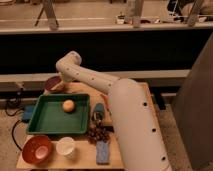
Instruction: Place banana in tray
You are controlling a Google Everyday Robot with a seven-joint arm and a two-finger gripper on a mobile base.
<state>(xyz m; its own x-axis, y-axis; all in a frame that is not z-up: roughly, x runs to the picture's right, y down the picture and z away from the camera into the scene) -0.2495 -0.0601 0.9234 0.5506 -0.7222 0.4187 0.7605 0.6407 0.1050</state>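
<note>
- A wooden bench (84, 160) stands on a pale, speckled floor (7, 145).
- A long dark wall (130, 50) runs behind it.
- A grey panel (197, 105) fills the right side.
</note>
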